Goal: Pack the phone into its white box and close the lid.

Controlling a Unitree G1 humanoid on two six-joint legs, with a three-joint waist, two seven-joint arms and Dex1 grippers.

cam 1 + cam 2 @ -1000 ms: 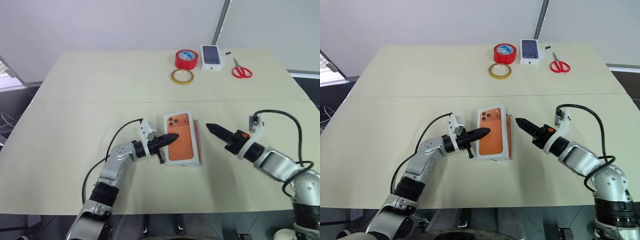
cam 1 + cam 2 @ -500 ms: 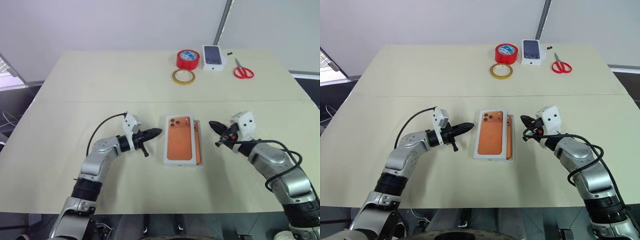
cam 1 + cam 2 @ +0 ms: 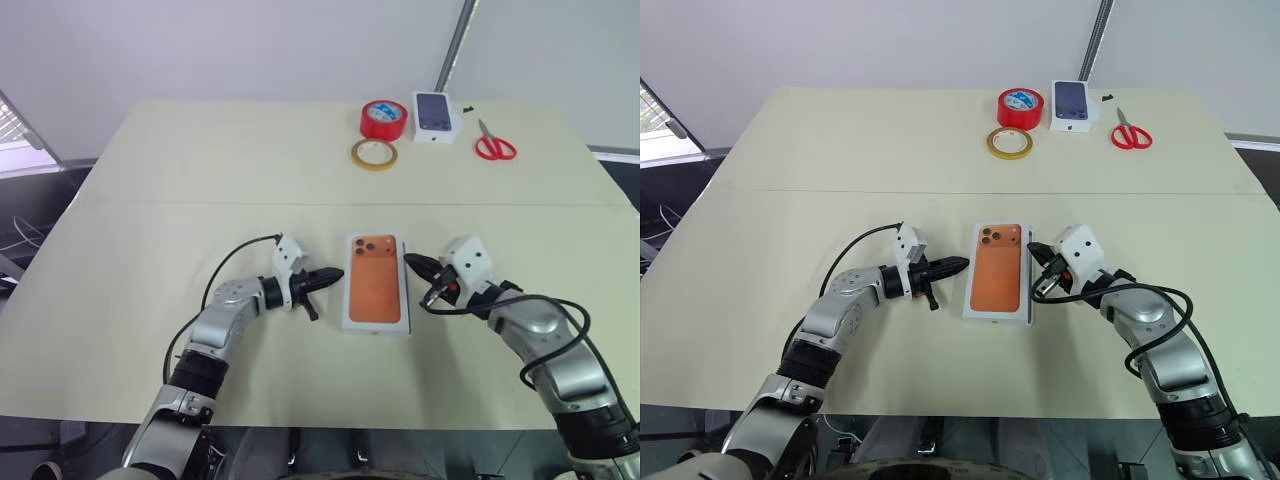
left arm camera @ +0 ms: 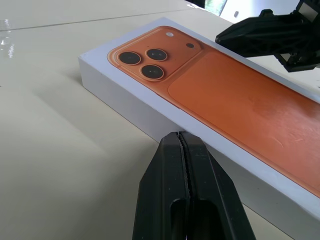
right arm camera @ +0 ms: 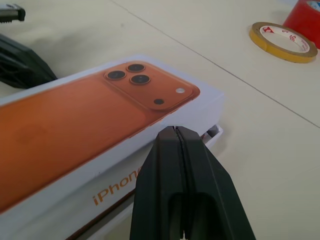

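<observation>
Both grippers are observed pressed shut, empty: left gripper (image 3: pixel 325 276) against the lid's left wall, right gripper (image 3: pixel 418 266) at its right wall. White cardboard lid (image 3: pixel 376 283), its matte orange top printed with a phone back, lies not yet fitted on the box at mid-table, long axis running near-to-far, camera cluster at the far end. Glossy tape rolls (image 3: pixel 374 154) are noted beyond.

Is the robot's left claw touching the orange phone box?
Touching. In the left eye view the tip of the shut left gripper meets the left edge of the lid with the orange phone picture.
</observation>
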